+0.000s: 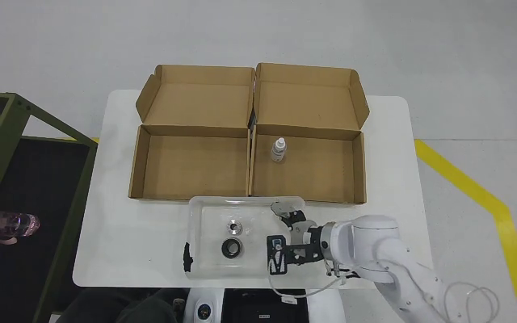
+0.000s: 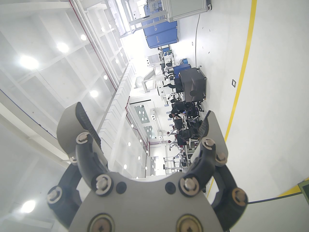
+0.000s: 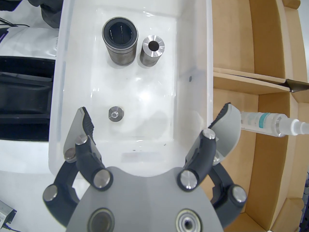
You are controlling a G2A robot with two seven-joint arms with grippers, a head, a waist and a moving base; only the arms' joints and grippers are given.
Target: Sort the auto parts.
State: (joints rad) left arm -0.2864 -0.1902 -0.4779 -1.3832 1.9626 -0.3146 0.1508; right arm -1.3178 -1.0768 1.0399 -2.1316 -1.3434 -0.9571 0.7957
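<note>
A clear plastic bin at the table's front edge holds three metal parts. A dark linear bearing stands upright beside a silver bushing. A small silver cylinder stands apart from them, nearer my right gripper. My right gripper hangs open over the bin's right end, nothing between its fingers. A small clear bottle with a white cap stands in the right cardboard box. My left gripper is open, pointing up at the hall.
Two open cardboard boxes sit side by side behind the bin, the left box holding nothing. The white table has bare room left of the bin. A green frame stands off the table's left side.
</note>
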